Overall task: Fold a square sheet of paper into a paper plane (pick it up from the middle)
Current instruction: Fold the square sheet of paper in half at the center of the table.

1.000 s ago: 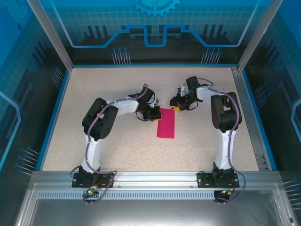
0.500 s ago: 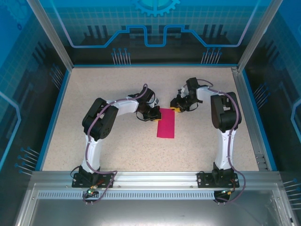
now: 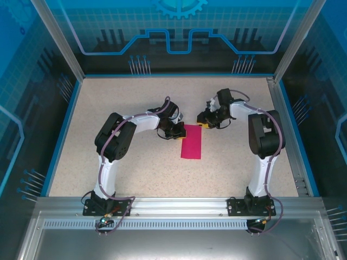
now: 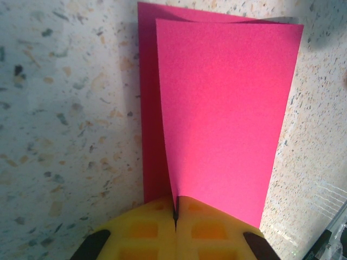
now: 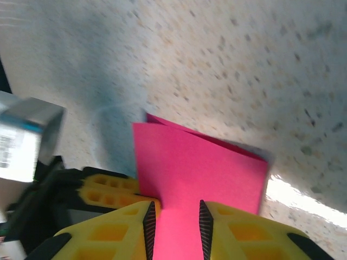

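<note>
One folded sheet [image 4: 222, 108] | left pincer [image 4: 176, 210] pinching | right pincer [image 5: 173, 219] agape | label [image 5: 17, 145] blurred

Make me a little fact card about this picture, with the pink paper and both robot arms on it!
paper: the square sheet of paper, magenta, folded in half into a tall rectangle
place: on the speckled table, between the two arms
left jaws: shut, yellow fingers pinching the top layer at its near edge
right jaws: apart, pink paper showing in the gap
stage: only folded in half, no plane shape yet
</note>
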Action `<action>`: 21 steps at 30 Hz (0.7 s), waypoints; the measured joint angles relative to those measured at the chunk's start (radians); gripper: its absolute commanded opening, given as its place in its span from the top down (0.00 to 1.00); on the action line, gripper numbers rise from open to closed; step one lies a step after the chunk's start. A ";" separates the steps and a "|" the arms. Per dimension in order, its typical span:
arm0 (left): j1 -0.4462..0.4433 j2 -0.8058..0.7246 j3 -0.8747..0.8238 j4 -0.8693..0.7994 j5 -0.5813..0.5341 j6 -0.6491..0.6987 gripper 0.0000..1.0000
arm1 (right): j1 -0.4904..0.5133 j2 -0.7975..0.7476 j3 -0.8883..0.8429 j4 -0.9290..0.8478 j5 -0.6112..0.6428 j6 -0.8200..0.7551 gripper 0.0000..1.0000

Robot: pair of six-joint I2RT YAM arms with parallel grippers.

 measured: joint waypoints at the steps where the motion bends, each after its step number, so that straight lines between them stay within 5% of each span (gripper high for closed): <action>1: 0.000 0.000 0.000 0.000 0.000 0.000 0.96 | 0.004 0.010 -0.009 0.003 0.001 0.004 0.70; 12: 0.000 0.000 0.000 -0.003 -0.002 0.002 0.96 | 0.025 0.047 -0.024 0.025 0.022 0.007 0.70; 21: 0.000 0.000 0.000 -0.003 -0.002 0.002 0.96 | 0.056 -0.082 -0.114 0.025 0.030 0.006 0.69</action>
